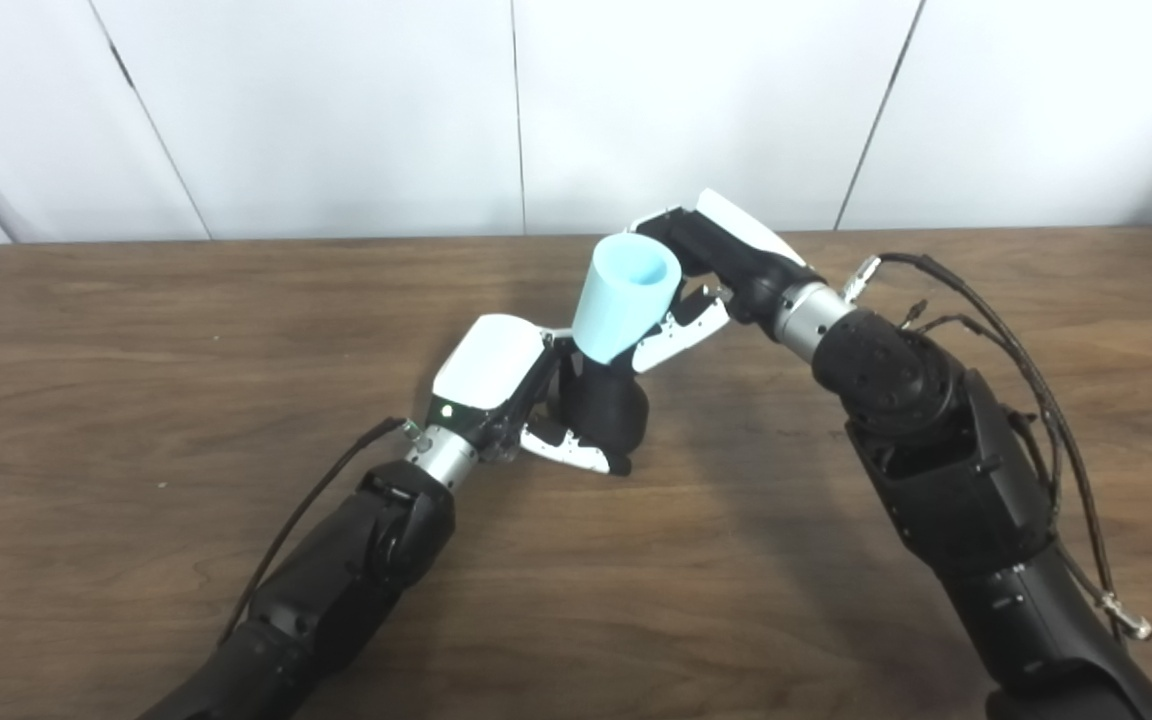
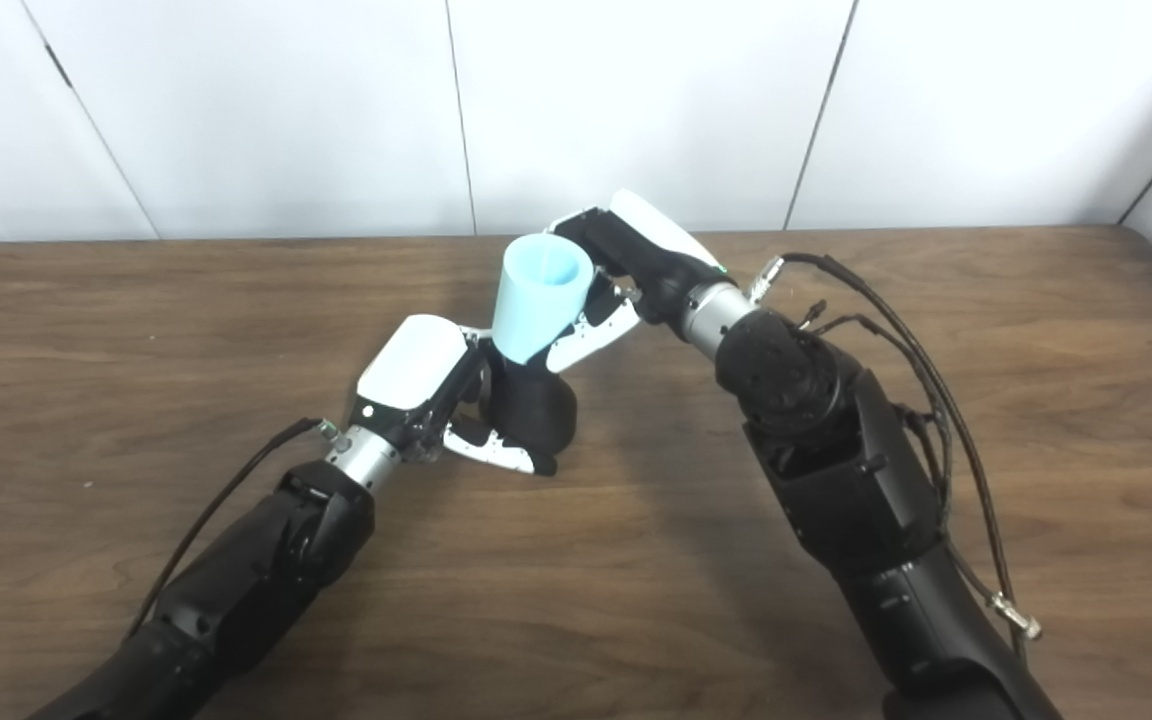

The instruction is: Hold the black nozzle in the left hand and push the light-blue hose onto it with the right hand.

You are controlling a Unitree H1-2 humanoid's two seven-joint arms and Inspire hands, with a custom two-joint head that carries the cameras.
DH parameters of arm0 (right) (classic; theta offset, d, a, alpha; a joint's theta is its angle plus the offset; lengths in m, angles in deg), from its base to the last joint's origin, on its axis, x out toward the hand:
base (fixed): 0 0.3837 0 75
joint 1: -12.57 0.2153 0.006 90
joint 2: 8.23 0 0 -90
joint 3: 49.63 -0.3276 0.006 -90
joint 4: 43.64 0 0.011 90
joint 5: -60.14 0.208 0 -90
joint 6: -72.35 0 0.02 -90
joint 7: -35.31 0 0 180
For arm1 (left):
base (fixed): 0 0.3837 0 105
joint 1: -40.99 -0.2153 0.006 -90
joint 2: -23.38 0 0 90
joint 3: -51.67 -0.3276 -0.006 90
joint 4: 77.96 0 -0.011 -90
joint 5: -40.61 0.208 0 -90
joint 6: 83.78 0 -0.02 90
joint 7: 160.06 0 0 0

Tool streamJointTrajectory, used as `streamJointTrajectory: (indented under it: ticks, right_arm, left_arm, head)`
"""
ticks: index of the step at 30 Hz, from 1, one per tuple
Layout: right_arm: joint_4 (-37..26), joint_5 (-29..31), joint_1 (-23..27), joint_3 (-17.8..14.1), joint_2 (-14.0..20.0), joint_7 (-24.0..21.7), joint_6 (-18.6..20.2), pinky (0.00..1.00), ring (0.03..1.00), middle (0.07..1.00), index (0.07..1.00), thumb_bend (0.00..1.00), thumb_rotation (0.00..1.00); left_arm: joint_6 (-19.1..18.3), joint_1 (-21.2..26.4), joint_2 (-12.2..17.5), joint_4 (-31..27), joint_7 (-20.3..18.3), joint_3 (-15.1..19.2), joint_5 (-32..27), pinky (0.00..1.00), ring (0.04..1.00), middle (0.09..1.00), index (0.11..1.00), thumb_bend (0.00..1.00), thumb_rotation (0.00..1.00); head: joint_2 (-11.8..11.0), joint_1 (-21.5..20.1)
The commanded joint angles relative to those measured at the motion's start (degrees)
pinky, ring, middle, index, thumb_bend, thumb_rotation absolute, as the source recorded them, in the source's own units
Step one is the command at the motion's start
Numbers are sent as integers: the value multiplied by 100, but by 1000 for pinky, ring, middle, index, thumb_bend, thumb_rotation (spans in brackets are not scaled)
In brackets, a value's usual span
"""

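Item: light-blue hose (image 1: 626, 300) meeting black nozzle (image 1: 604, 405), centre of frame, above the wooden counter (image 1: 136, 350).

I have the left hand (image 1: 506, 385) wrapped around the nozzle, low at centre. My right hand (image 1: 706, 275) is closed on the hose from the upper right. The hose is a short, tapered, pale-blue sleeve, wide mouth up and open, narrow end touching the nozzle top. I judge both grasps done; full seating remains, and how deep it sits I cannot tell.

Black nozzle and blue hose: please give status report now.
Left hand shut on black nozzle, near table. Right hand shut on light-blue hose, narrow end meeting nozzle top. Nothing in the way.
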Motion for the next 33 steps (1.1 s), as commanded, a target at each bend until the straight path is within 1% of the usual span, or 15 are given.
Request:
streamJointTrajectory:
  ticks: [1, 5, 6, 9, 13, 16, 22, 24, 26, 29, 33]
  right_arm:
    - [-119, -96, 177, 13, 228, -77, 87, 344, 434, 482, 495, 521, 0]
    - [-52, -114, 208, 180, 324, -270, 97, 351, 440, 485, 489, 521, 0]
    - [-49, -221, 220, 215, 315, -344, 101, 352, 440, 485, 488, 522, 0]
    - [-34, -430, 243, 292, 296, -496, 107, 359, 443, 504, 477, 521, 0]
    - [26, -445, 272, 435, 327, -581, 105, 377, 453, 507, 470, 520, 0]
    - [64, -461, 291, 510, 346, -627, 104, 369, 451, 495, 478, 521, 0]
    - [197, -532, 372, 781, 422, -616, 54, 352, 443, 488, 485, 522, 0]
    - [266, -552, 401, 884, 466, -542, -57, 334, 437, 485, 489, 522, 0]
    - [344, -574, 425, 975, 498, -478, -144, 280, 411, 471, 502, 521, 0]
    - [377, -593, 454, 1078, 539, -490, -156, 306, 425, 489, 490, 522, 0]
    - [386, -573, 491, 1120, 579, -520, -153, 288, 412, 481, 499, 521, 0]
  left_arm:
    - [67, -665, -1, 308, -752, -404, 94, 296, 375, 404, 494, 522, 0]
    - [-9, -675, 12, 229, -869, -395, 64, 330, 400, 414, 496, 524, 0]
    - [2, -679, 8, 227, -849, -389, 59, 331, 400, 413, 496, 524, 0]
    - [35, -679, -4, 235, -800, -391, 69, 301, 381, 404, 494, 522, 0]
    - [25, -666, -17, 239, -820, -406, 85, 298, 378, 405, 495, 523, 0]
    - [27, -660, -32, 254, -803, -409, 97, 285, 366, 402, 494, 522, 0]
    - [4, -654, -28, 237, -854, -419, 104, 289, 375, 406, 496, 523, 0]
    - [-8, -655, -29, 232, -862, -423, 110, 292, 377, 406, 495, 523, 0]
    - [-18, -651, -25, 226, -870, -439, 134, 291, 378, 405, 496, 522, 0]
    - [-18, -649, -21, 223, -882, -450, 142, 287, 372, 403, 496, 522, 0]
    - [-76, -651, -5, 167, -995, -451, 110, 290, 371, 403, 495, 522, 0]
  head:
    - [4, 7]
    - [16, 10]
    - [19, 6]
    - [24, 0]
    - [29, 7]
    - [28, 19]
    - [35, 19]
    - [35, 19]
    - [35, 19]
    - [35, 19]
    - [38, 10]
